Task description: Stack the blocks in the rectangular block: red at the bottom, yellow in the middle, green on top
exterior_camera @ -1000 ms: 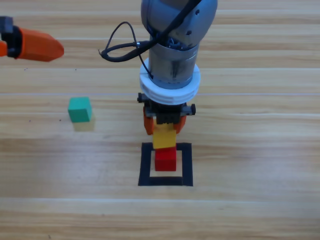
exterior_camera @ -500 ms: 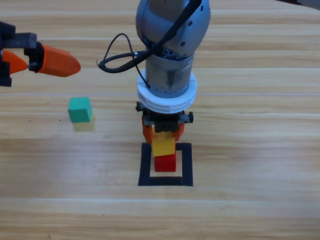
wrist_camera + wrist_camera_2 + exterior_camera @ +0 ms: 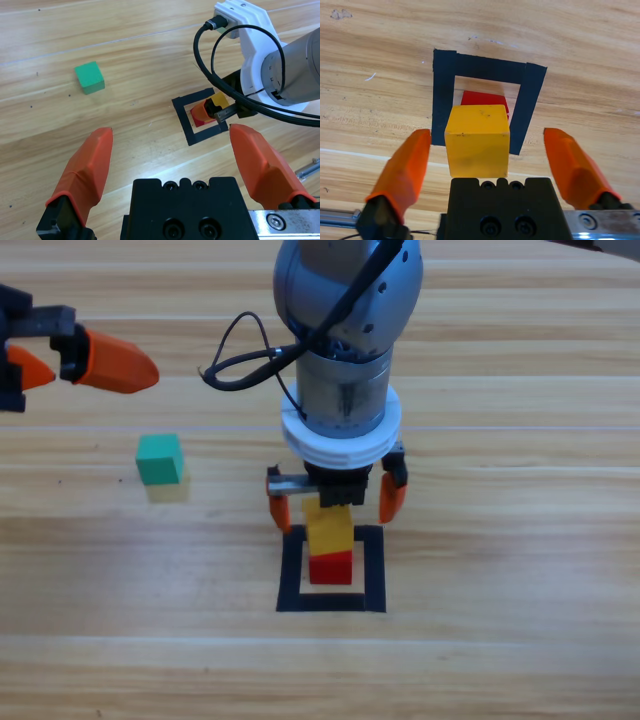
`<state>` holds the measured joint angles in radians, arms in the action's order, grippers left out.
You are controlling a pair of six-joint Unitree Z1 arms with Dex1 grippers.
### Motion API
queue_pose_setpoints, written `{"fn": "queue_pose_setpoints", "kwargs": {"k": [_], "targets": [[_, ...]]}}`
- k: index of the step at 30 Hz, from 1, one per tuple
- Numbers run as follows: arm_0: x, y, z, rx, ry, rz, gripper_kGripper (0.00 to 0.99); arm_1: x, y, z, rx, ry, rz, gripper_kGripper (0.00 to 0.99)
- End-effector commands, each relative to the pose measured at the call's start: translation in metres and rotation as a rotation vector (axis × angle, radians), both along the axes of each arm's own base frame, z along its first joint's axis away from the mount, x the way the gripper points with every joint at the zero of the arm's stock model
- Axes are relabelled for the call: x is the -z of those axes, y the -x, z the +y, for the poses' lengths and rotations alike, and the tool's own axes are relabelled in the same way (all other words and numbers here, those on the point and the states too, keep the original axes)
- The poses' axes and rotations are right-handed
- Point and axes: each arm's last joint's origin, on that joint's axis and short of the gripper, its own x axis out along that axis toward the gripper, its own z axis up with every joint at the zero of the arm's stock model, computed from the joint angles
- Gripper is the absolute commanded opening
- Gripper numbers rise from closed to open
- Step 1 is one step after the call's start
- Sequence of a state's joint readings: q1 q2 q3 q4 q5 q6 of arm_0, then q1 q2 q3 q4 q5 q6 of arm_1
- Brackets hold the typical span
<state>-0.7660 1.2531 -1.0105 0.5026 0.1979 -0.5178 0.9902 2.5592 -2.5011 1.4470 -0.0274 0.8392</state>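
The yellow cube now rests on the red cube inside the rectangular block; I see the right hand, clamped on it half a second ago, with jaws spread clear to either side. Middle tier judged placed; the green cube remains on the surface, near my open left hand.

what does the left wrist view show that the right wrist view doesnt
Only the left wrist view shows the green cube lying apart on the wood, the right arm with its cable, and the left gripper, jaws open.

Only the right wrist view shows the right gripper from behind, jaws open on either side of the yellow cube, clear of it.

Both show the yellow cube on the red cube inside the black tape rectangle.
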Motion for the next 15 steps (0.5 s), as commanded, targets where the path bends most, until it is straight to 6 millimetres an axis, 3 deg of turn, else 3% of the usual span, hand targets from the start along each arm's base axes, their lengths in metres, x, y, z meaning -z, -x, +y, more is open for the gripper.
{"fn": "queue_pose_setpoints", "kwargs": {"k": [1, 3, 7, 11, 15], "targets": [[0.01, -0.01, 0.0, -0.016, -0.032, 0.029, 0.99, -0.073, 0.036, 0.0, -0.091, -0.058, -0.18, 0.99], [0.007, -0.018, 0.0, -0.039, -0.026, 0.023, 0.99, -0.12, 0.058, -0.011, -0.138, -0.11, -0.283, 0.99], [0.011, -0.061, -0.003, -0.13, -0.027, 0.093, 0.99, -0.174, 0.082, -0.034, -0.209, -0.18, -0.369, 0.99], [0.024, -0.127, -0.015, -0.218, -0.103, 0.25, 0.99, -0.197, 0.095, -0.065, -0.247, -0.165, -0.396, 0.989], [0.043, -0.185, -0.026, -0.288, -0.188, 0.395, 0.99, -0.195, 0.114, -0.11, -0.296, -0.174, -0.429, 0.988]]}}
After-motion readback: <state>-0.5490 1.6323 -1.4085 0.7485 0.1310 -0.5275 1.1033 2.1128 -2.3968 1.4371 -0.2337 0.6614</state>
